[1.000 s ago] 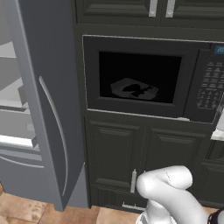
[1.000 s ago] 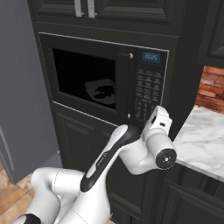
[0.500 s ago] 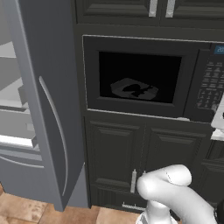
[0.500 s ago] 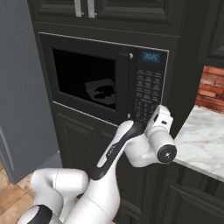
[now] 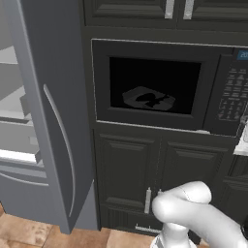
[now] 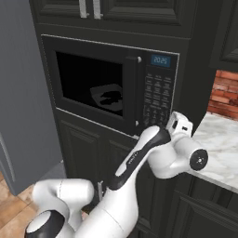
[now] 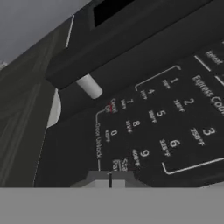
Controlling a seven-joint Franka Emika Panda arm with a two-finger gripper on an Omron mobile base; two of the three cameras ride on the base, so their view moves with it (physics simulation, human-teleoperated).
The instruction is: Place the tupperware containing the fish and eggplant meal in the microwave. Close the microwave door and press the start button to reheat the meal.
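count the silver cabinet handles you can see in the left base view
4: two upper handles side by side on the cabinet above the microwave, and two lower handles below it, the right one partly behind the arm. More may lie outside the picture.

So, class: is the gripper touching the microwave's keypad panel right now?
Cannot tell. In the hand view the gripper sits right at the keypad panel, by its bottom keys, but the fingertips hide any contact or gap.

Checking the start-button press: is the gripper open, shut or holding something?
Gripper: shut, holding nothing, fingertips together at the black microwave keypad.
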